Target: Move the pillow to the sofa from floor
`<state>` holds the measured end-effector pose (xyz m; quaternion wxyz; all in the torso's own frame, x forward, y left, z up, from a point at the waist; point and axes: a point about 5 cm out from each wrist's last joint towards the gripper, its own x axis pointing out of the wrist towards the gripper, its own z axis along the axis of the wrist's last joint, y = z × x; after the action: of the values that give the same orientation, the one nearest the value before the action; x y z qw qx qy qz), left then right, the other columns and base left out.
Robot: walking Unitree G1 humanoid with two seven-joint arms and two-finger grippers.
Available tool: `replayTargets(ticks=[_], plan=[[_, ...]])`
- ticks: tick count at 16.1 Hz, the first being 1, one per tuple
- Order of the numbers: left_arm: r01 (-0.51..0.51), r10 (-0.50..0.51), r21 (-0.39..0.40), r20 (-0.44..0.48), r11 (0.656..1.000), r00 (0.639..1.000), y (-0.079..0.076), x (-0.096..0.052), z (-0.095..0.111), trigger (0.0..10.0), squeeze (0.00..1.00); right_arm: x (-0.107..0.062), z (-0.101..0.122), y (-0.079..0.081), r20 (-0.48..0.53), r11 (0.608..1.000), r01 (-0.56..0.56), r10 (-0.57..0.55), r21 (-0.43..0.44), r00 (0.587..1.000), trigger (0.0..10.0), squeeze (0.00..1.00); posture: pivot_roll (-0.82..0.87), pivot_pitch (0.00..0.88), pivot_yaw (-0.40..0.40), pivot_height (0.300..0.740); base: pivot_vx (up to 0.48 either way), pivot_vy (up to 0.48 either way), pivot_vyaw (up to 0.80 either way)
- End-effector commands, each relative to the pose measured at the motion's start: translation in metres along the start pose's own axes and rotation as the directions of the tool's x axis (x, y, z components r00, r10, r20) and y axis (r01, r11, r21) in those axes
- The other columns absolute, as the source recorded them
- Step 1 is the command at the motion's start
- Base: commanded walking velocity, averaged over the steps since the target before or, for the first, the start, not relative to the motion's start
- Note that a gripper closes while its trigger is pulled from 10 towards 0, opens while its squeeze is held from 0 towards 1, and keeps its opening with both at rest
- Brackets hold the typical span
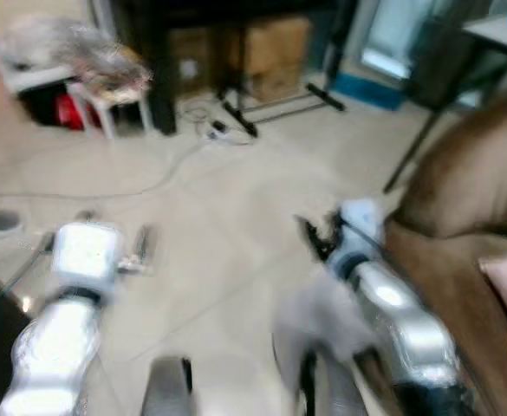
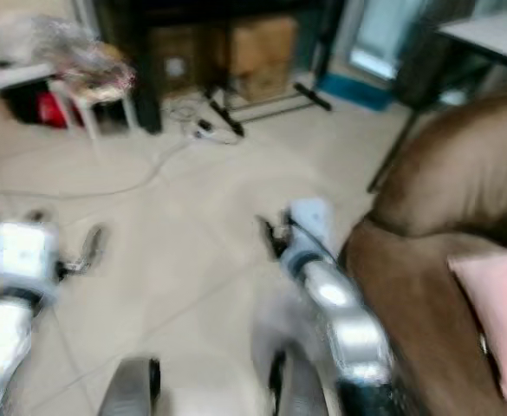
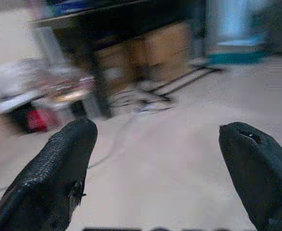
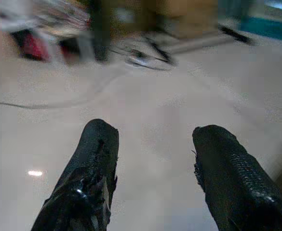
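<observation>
- Right eye view: the pink pillow (image 2: pixel 496 316) already lies on the brown sofa (image 2: pixel 426 208), at the robot's right.
- Left gripper (image 3: pixel 155 144) and right gripper (image 4: pixel 153 144) hang spread and empty over bare floor (image 1: pixel 236 217).
- Pillow looks soft and light; pinch a corner or edge.

Both silver arms reach forward, the left claw (image 3: pixel 155 159) and right claw (image 4: pixel 155 163) spread wide, holding nothing.

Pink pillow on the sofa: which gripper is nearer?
Right. The right gripper hangs beside the sofa holding the pink pillow; the left gripper is farther across the floor.
</observation>
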<state>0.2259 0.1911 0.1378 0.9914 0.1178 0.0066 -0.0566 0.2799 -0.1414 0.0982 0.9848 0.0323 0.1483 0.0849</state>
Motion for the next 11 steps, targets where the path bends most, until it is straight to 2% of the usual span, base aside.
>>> replayTargets(ticks=[1,3,6,8,11], plan=[[-0.035,0.035,0.029,-0.008,0.999,0.999,0.0111,-0.0041,-0.0004,10.0,0.27,0.0014,0.0022,0.0036,0.002,1.000,0.001,-0.001,0.017,1.000,10.0,0.00,0.05,0.000,-0.040,0.546,0.296,0.000,-0.64],[-0.034,0.034,0.030,-0.007,0.999,0.999,0.0109,-0.0046,-0.0004,10.0,0.27,0.0012,0.0018,0.0032,0.001,1.000,0.001,-0.001,0.017,1.000,10.0,0.00,0.05,0.000,-0.040,0.546,0.292,0.000,-0.66],[-0.037,0.037,0.047,-0.007,0.998,0.999,0.0095,-0.0039,-0.0012,10.0,0.25,0.0011,0.0029,0.0047,0.011,1.000,-0.020,0.020,-0.003,1.000,10.0,0.00,0.05,0.000,-0.040,0.546,0.085,0.000,0.00],[-0.028,0.029,0.054,-0.006,0.998,1.000,0.0070,-0.0045,-0.0019,10.0,0.25,0.0014,-0.0008,0.0087,-0.013,0.997,-0.076,0.076,-0.012,0.997,10.0,0.00,0.05,0.000,-0.039,0.546,0.000,0.000,0.00],[-0.022,0.023,0.067,-0.023,0.998,0.999,0.0048,-0.0058,-0.0052,10.0,0.25,0.0020,-0.0049,0.0064,-0.041,0.994,-0.102,0.101,-0.026,0.994,10.0,0.00,0.05,0.000,-0.042,0.516,0.000,0.000,0.00]])
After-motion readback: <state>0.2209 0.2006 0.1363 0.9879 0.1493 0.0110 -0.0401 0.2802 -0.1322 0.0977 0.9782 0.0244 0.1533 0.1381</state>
